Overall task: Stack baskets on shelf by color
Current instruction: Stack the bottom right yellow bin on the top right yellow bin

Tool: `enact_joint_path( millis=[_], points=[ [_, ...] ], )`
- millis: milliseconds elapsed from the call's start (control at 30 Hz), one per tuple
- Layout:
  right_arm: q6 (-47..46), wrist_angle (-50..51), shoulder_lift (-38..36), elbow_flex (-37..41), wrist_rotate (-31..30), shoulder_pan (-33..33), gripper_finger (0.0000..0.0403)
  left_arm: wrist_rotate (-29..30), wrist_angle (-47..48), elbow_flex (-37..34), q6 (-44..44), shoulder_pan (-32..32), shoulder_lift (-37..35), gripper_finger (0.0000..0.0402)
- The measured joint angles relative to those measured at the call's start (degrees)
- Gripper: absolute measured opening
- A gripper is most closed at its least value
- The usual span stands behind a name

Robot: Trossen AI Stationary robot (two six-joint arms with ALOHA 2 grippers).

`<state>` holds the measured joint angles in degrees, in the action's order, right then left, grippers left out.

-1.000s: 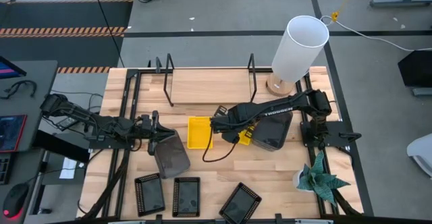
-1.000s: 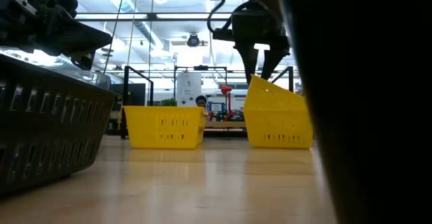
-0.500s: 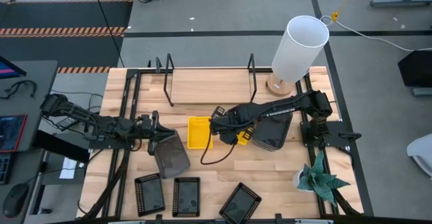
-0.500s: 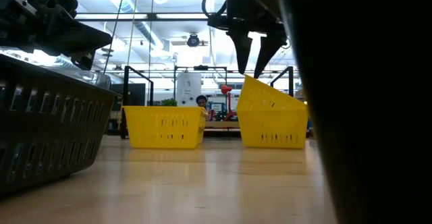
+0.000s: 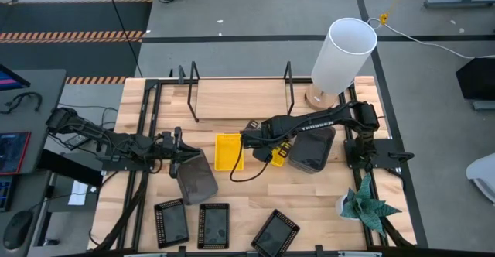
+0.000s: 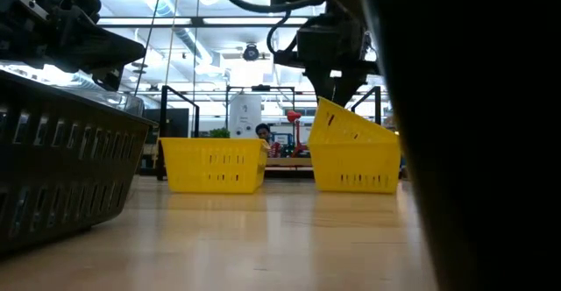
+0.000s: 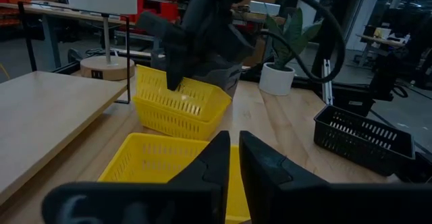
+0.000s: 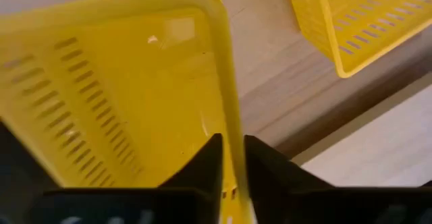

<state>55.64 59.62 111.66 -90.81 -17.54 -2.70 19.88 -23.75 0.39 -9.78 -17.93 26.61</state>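
In the high view one yellow basket (image 5: 228, 150) lies flat mid-table. A second yellow basket (image 5: 277, 158) sits tilted on a third under my right arm; the low view shows this pair (image 6: 355, 151). My right gripper (image 5: 249, 139) is shut on the tilted one. A dark grey basket (image 5: 196, 177) rests on the table by my left gripper (image 5: 179, 145), which is shut (image 7: 233, 137) and holds nothing that shows. Another grey basket (image 5: 311, 150) lies under the right arm. Three black mesh baskets (image 5: 214, 224) line the near edge. The shelf (image 5: 240, 98) stands at the far side. My right gripper (image 8: 231, 140) pinches the tilted yellow basket's rim (image 8: 226, 96), one finger inside the wall and one outside. It comes from above, pointing down, at the basket's raised corner (image 6: 329, 107). The basket stays tilted, its lower side resting on the yellow basket beneath (image 6: 355, 173).
A white lamp (image 5: 344, 52) stands at the table's far right corner and a potted plant (image 5: 367, 203) at the near right. Black wire uprights (image 5: 192, 90) frame the shelf. Bare wood lies between the mesh baskets and the yellow ones.
Half a second ago my right gripper stood open just above the tilted yellow basket. It has since come down and shut on the rim. The yellow pair has slid slightly toward the table's left over the last second.
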Motion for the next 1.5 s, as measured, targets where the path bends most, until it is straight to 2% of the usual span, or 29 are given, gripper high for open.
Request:
enact_joint_path(
  millis=[100,400,600,1033,1233,1500],
  points=[
    [1.57,-0.5,0.0,0.16,0.56,0.28,0.0011,0.0,0.0,0.0,0.0,0.02,0.0,0.0037],
    [2.06,-0.42,-0.17,0.17,0.63,0.18,0.0008,0.02,0.0,-0.01,0.0,0.02,0.0,0.0031],
    [1.98,3.82,-0.55,-2.81,1.04,0.15,0.0008,0.01,0.0,0.0,0.0,0.01,0.0,0.0039],
    [0.94,5.61,-0.22,-2.13,9.47,1.31,0.0008,0.0,-0.02,-0.01,0.0,0.0,0.0,0.003],
    [-0.73,4.12,-0.22,0.23,10.14,1.4,0.0021,0.02,0.0,0.02,0.0,0.02,0.0,0.0036],
    [-4.93,-0.12,-0.22,2.98,9.83,0.63,0.0069,0.01,0.0,-0.01,0.0,0.0,0.0,0.0039]
  ],
)
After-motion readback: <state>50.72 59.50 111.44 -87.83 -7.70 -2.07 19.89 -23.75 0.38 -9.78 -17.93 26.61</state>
